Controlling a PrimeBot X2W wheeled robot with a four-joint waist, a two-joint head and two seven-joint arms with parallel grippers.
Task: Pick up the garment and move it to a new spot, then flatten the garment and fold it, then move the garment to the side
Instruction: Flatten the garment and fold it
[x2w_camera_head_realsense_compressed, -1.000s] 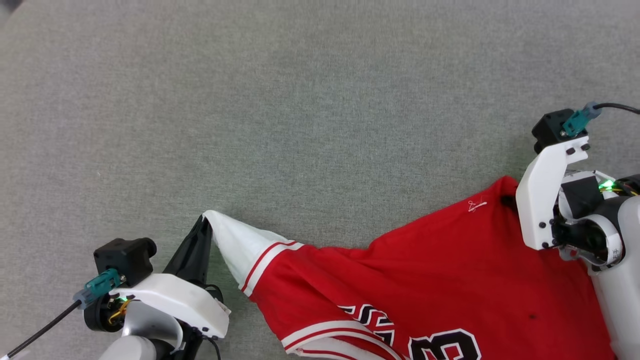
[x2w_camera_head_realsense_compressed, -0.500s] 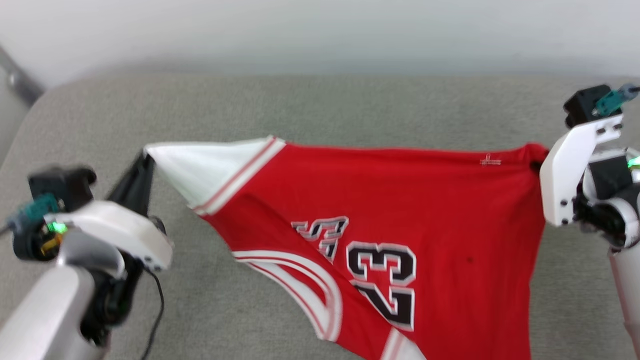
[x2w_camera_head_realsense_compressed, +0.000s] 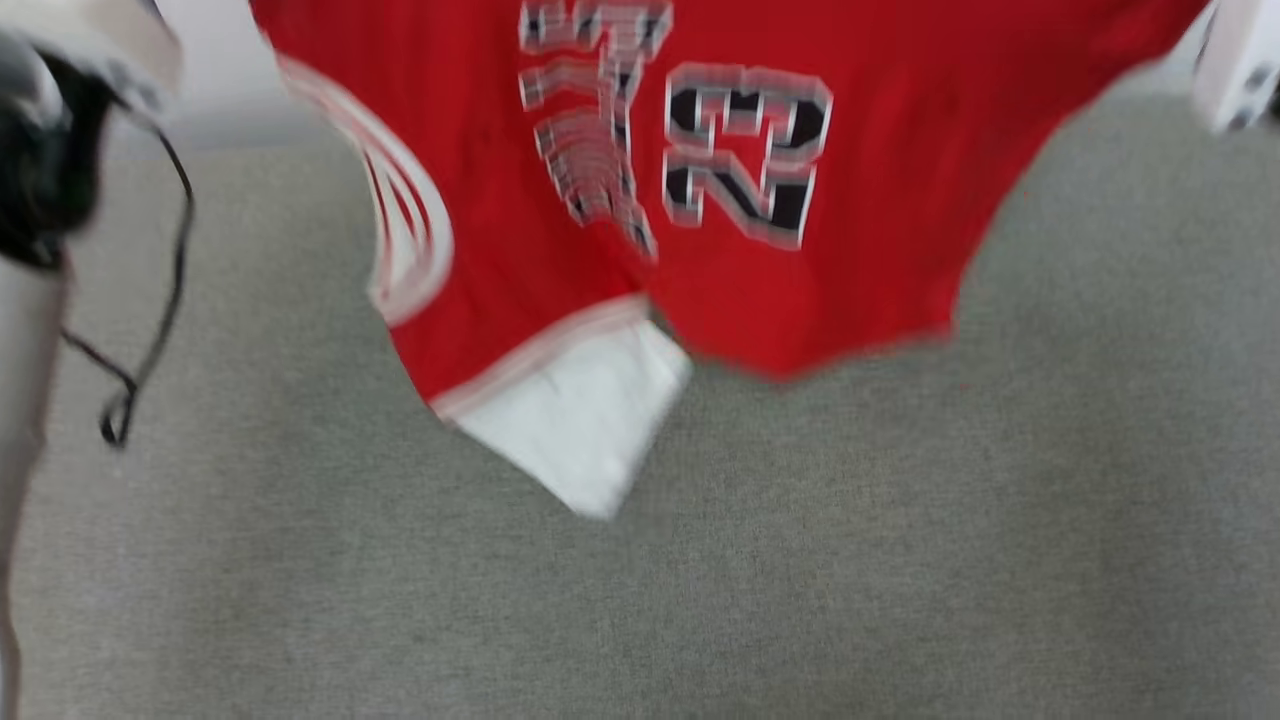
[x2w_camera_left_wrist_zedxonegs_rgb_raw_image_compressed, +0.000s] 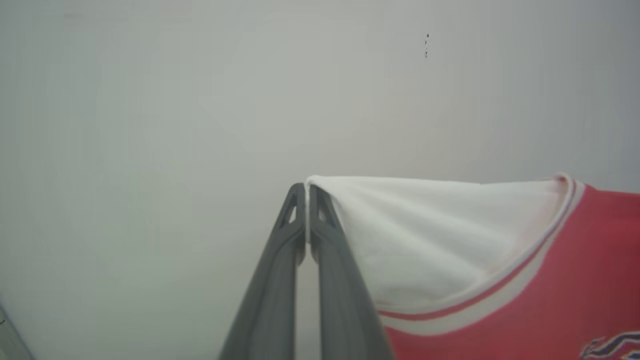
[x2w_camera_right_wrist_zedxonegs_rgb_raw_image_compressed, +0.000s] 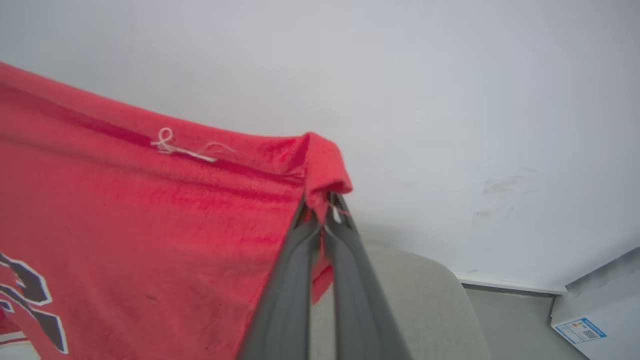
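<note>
Up in the air it hung: the garment was stretched between both arms, above the grey tabletop and clear of it, blurred in the head view. The left end effector was clenched on the very tip of a white sleeve. The right end effector was clenched on a red hem corner, which curled over its fingertips.

The risk, as I judged it, sat on the left. That was a thin pinch at the cloth's edge, and a sharp swing could tug it free and drop that side into a heap. The other sleeve dangled lowest, so it could tuck under the body when laid down and spoil the flattening. A loose black cable looped by the left arm, and it might snag.

The cloth looked a soft, matte knit that draped in shallow folds. It had a red body, white sleeves and curved red-and-white striped trim. The black print was outlined in white, and a small white thread mark lay near the hem. The tabletop looked felt-like with a rounded corner. The fingers were long, dark grey and tapering, with small cut-outs near the tips.
</note>
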